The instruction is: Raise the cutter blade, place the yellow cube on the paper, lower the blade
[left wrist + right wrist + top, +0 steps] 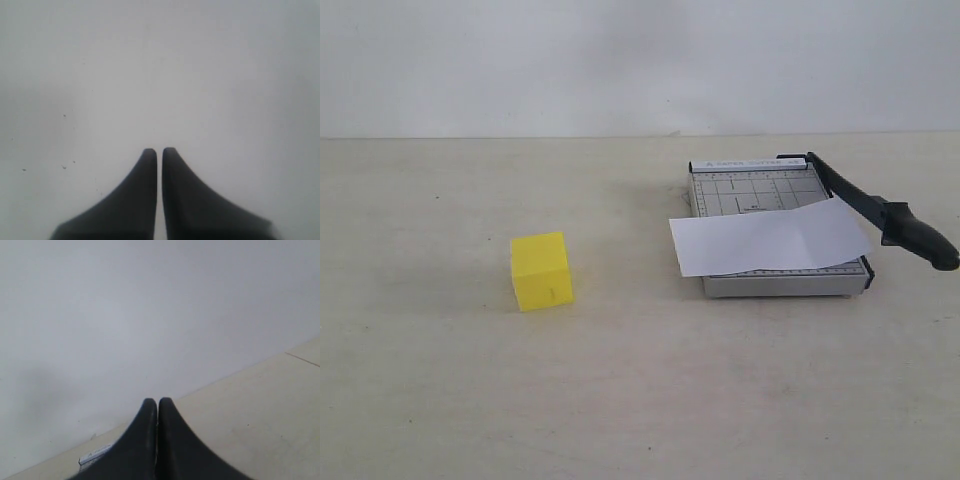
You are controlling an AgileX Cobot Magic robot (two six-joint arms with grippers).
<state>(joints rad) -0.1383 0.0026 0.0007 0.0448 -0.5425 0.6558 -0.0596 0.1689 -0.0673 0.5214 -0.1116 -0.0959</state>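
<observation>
The yellow cube [541, 270] stands alone on the table, left of centre. To its right lies the small grey cutter board [752, 188], and the white paper [770, 236] lies across its near half. The cutter blade [885, 213] is raised at an angle from the board's right edge, its thick handle sticking out to the front right. Neither arm shows in the exterior view. My left gripper [159, 151] is shut and empty, facing a plain pale surface. My right gripper [158, 402] is shut and empty too; a corner of the cutter board [95, 456] peeks out beside its fingers.
The pale table [640, 400] runs back to a white wall [620, 60]. Nothing else stands on it besides the cube and the cutter.
</observation>
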